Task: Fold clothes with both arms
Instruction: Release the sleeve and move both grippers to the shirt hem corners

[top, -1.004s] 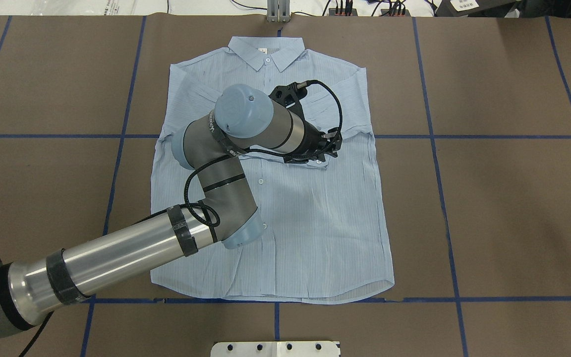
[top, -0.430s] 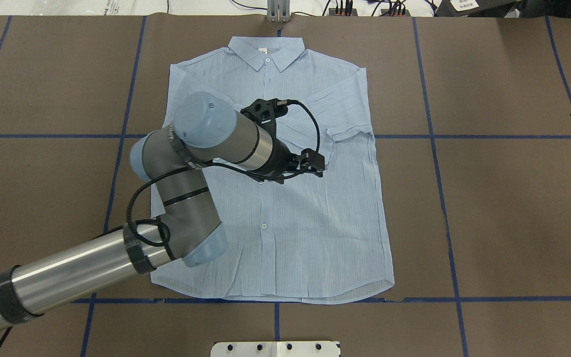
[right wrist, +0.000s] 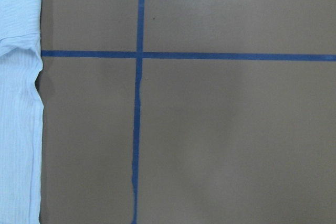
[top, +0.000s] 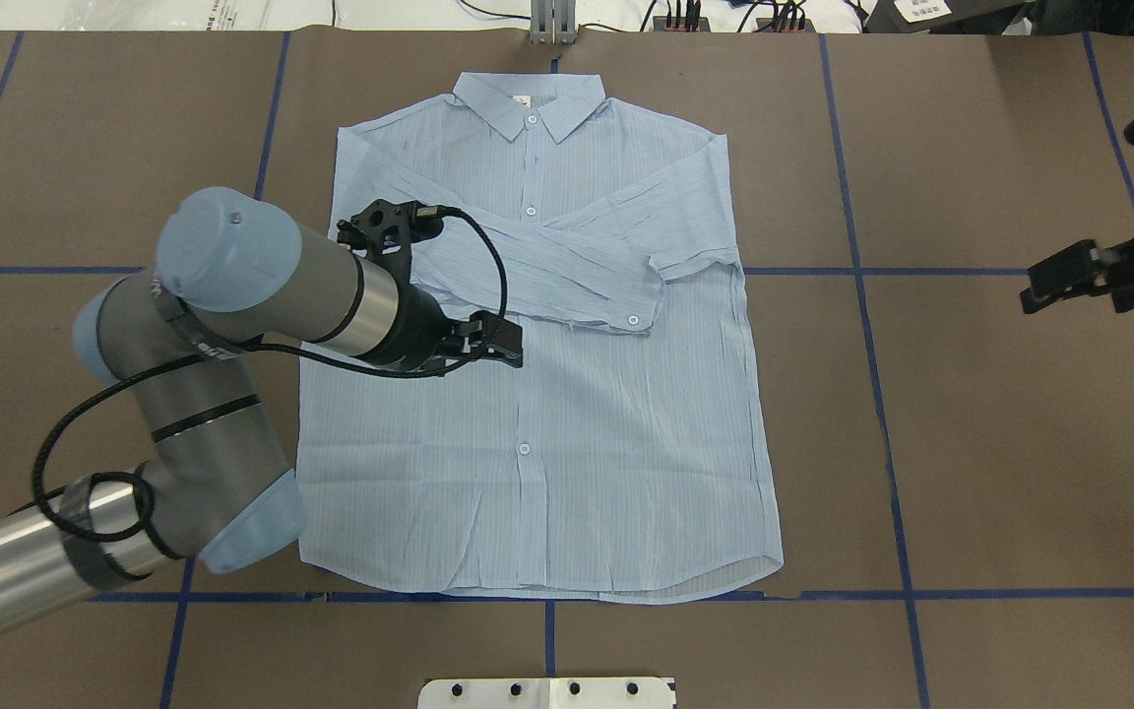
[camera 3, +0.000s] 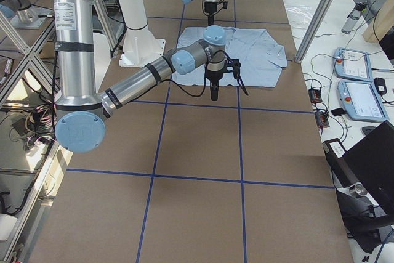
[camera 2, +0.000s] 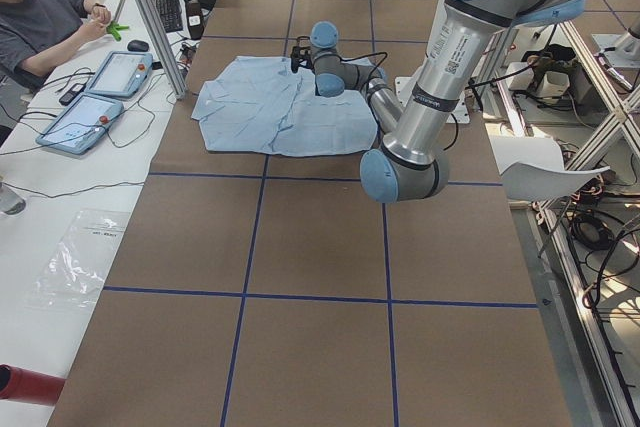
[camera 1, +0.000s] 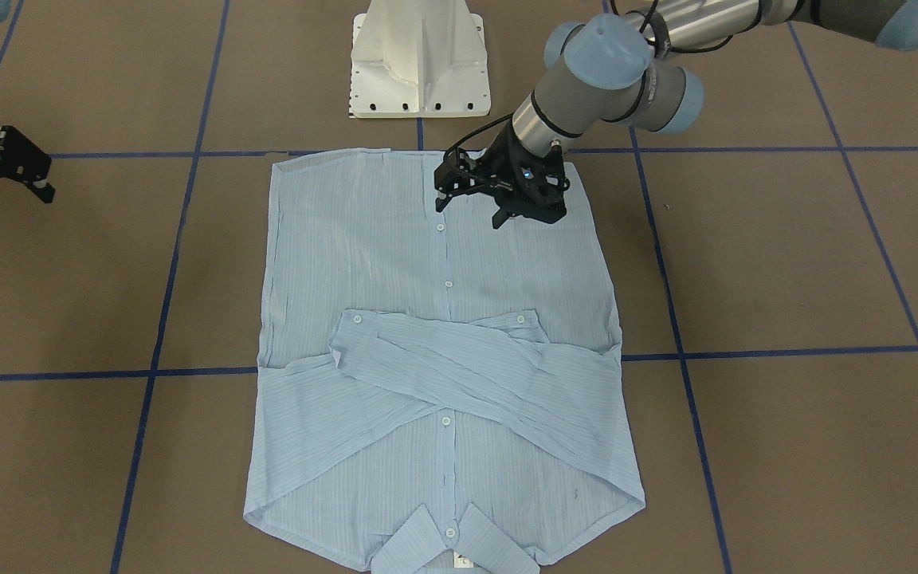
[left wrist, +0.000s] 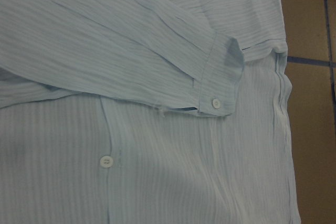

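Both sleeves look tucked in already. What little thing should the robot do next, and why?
Likely bring the left hand to the near hem corner of the thin light-blue striped shirt. Both sleeves lie crossed over its chest, that hand hovers empty above it, and the right hand hangs off the cloth, so folding hem towards collar seems next.

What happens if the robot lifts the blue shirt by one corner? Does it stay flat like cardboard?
Probably not. The shirt looks thin and wrinkly, so it would likely droop and hang. Its folded sleeve lies loose across the front, so it may slide off.
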Robot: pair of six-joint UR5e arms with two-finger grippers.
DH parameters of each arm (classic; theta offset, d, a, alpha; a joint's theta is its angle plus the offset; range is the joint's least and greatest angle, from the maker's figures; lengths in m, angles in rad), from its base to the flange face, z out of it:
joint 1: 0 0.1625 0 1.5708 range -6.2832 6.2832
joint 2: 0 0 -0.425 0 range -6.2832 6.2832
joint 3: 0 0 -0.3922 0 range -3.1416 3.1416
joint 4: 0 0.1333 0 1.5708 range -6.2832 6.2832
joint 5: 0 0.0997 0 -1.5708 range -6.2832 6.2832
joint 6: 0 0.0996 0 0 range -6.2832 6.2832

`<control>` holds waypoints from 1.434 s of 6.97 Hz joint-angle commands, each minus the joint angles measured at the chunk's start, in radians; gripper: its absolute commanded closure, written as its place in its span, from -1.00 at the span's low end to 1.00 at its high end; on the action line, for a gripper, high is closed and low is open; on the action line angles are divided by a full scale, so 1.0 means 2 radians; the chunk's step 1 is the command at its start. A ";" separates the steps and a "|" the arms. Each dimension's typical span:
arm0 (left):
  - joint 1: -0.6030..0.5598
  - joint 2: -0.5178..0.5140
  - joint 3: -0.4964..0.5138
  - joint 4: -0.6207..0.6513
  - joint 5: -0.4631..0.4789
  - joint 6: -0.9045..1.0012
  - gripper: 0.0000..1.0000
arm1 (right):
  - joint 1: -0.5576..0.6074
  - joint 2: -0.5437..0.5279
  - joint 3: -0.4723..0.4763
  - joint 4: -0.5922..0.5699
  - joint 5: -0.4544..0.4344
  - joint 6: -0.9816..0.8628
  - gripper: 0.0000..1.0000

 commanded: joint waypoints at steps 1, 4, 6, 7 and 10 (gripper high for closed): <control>0.005 0.040 -0.108 0.140 0.004 0.021 -1.00 | -0.125 -0.042 0.056 0.067 -0.075 0.161 -1.00; 0.083 0.150 -0.182 0.132 0.079 0.015 -1.00 | -0.291 -0.063 0.100 0.068 -0.194 0.304 -1.00; 0.153 0.191 -0.183 0.095 0.140 -0.036 -1.00 | -0.399 -0.070 0.103 0.071 -0.286 0.391 -1.00; 0.154 0.206 -0.180 0.094 0.142 -0.037 -0.99 | -0.414 -0.070 0.103 0.071 -0.300 0.398 -1.00; 0.154 0.205 -0.144 0.099 0.142 -0.038 -0.77 | -0.414 -0.066 0.102 0.072 -0.301 0.398 -1.00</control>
